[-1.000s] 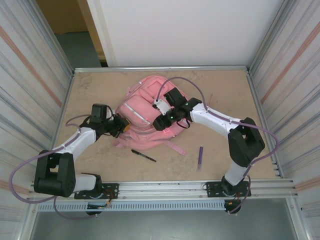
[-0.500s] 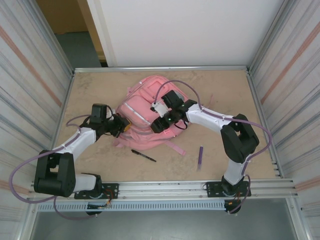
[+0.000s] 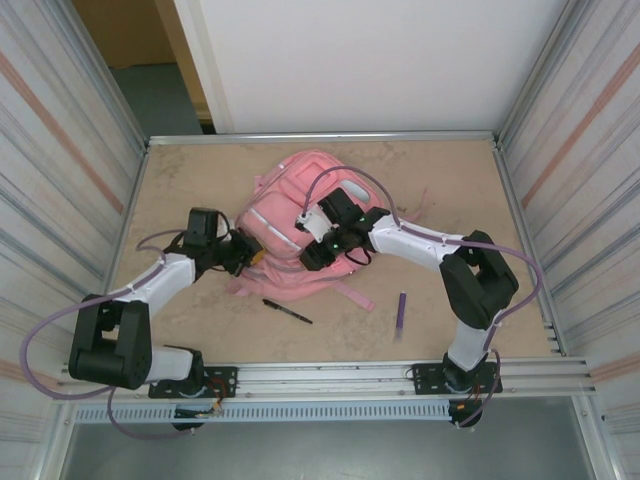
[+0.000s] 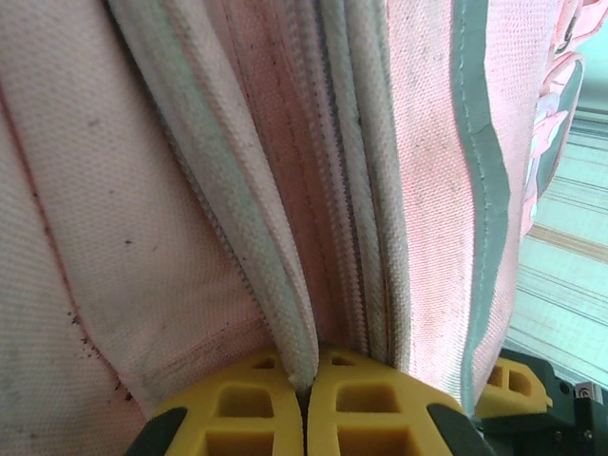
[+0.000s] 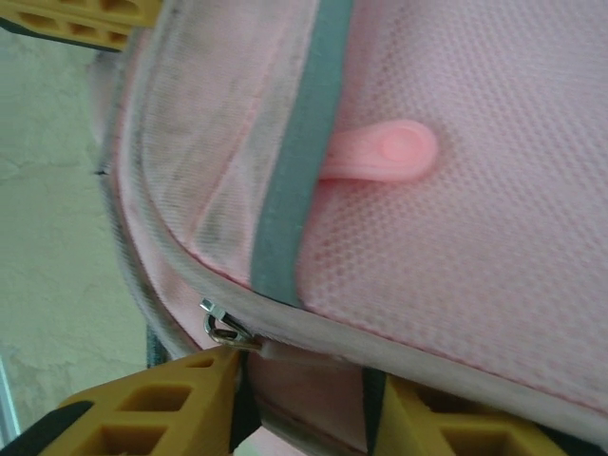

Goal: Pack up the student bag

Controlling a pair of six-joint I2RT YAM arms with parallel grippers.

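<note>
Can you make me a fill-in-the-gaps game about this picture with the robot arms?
The student bag is the colour ____. The left gripper has its jaws ____ on the bag's seam. The purple pen lies on the table nearer the ____ arm. The other pen is ____.
Missing words: pink, shut, right, black.

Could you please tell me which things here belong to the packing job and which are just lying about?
Job: bag, pinched by left gripper; right gripper at its zip.
Lying about: black pen, purple pen, loose on table, perhaps for packing.
</note>
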